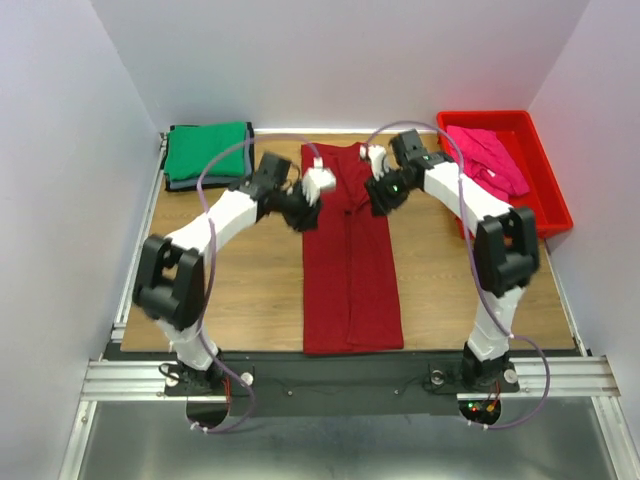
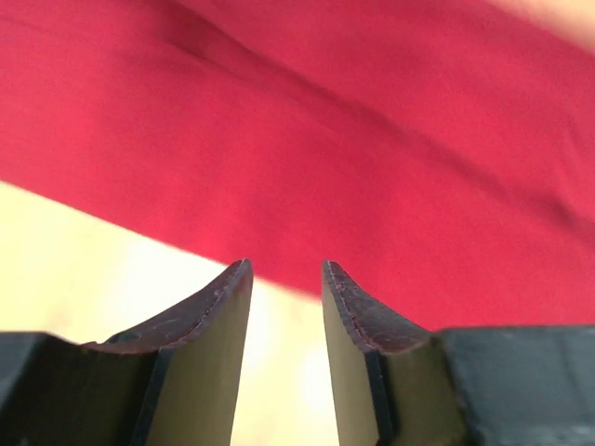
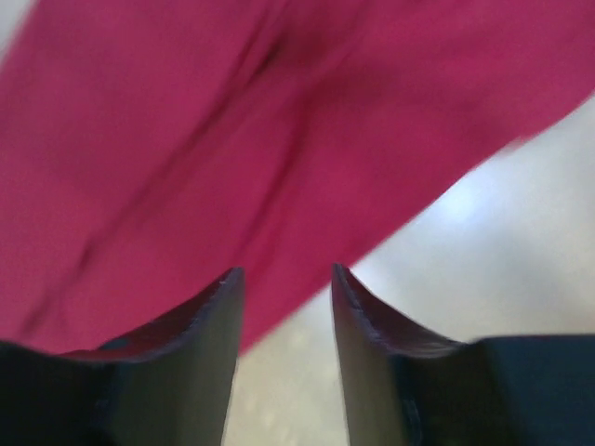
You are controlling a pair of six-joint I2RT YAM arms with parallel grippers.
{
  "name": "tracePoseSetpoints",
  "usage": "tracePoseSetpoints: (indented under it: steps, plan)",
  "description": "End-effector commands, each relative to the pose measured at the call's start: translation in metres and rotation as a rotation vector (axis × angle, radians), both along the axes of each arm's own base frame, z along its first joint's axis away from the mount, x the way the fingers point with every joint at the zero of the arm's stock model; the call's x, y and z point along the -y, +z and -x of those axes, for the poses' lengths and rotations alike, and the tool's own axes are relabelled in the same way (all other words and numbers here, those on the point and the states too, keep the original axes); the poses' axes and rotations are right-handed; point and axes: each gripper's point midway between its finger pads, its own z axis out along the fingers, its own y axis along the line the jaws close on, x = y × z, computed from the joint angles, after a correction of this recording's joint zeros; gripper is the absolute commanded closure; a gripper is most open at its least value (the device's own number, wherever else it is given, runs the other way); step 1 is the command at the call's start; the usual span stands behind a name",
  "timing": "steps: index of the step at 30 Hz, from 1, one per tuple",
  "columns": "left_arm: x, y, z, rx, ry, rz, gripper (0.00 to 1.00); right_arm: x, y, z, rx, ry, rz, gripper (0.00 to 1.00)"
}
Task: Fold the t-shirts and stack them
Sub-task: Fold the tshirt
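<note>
Centrally, the maroon t-shirt lies folded lengthwise on the table.

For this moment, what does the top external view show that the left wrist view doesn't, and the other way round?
Only top external: the maroon t-shirt at full length, folded into a long strip down the middle of the table; a folded green t-shirt at the far left corner; a pink t-shirt heaped in the red tray at far right.
Only left wrist: the left end effector close up, its fingertips apart with bare table between them, at the cloth's edge.
Both: the maroon t-shirt and the table.
</note>
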Motion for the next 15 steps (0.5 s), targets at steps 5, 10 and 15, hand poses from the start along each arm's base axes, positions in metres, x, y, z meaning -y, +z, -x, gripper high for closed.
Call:
tracePoseSetpoints:
  steps: [5,10,15]
  plan:
    - [0.056,0.051,-0.139,-0.173,0.374,0.322,0.65,-0.035,0.034,-0.156,0.139,-0.377,-0.229,0.66]
    - [0.061,0.024,-0.153,-0.292,0.495,0.359,0.76,-0.041,0.003,-0.162,0.048,-0.447,-0.245,0.69]
    - [0.052,-0.02,-0.155,-0.394,0.612,0.332,0.83,-0.047,-0.035,-0.152,-0.092,-0.484,-0.275,0.7]
